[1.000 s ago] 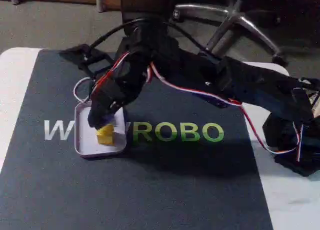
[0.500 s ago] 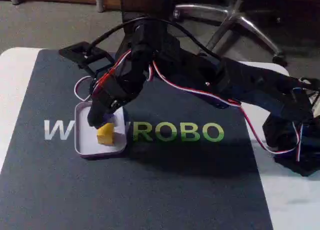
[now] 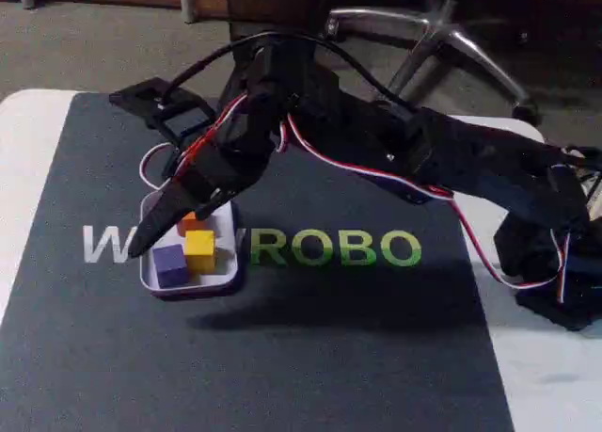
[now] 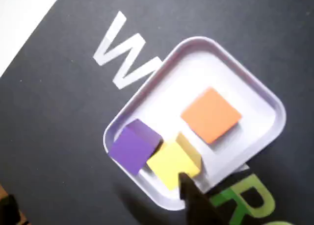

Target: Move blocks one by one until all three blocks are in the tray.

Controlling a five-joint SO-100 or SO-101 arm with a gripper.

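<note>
The pale lavender-white tray (image 3: pixel 226 277) lies on the dark mat at the left, and all three blocks are inside it. The purple block (image 3: pixel 171 264) sits in the near left corner, touching the yellow block (image 3: pixel 199 248). The orange block (image 3: pixel 191 223) lies behind them. My gripper (image 3: pixel 169 227) hangs just above the tray, open and holding nothing, one long finger (image 3: pixel 150 236) slanting down to the left. The wrist view looks down on the tray (image 4: pixel 196 46) with the purple block (image 4: pixel 133 146), yellow block (image 4: pixel 171 161) and orange block (image 4: pixel 211 114). A dark fingertip (image 4: pixel 191 195) pokes in beside the yellow block.
The dark mat (image 3: pixel 282 357) with white and green letters covers most of the white table (image 3: pixel 23 159). The arm stretches from its base (image 3: pixel 555 263) at the right, with red and white wires along it. A chair base (image 3: pixel 442 37) stands on the floor behind.
The gripper let go of the purple block, opened and rose off the tray. The purple and orange blocks have come into sight.
</note>
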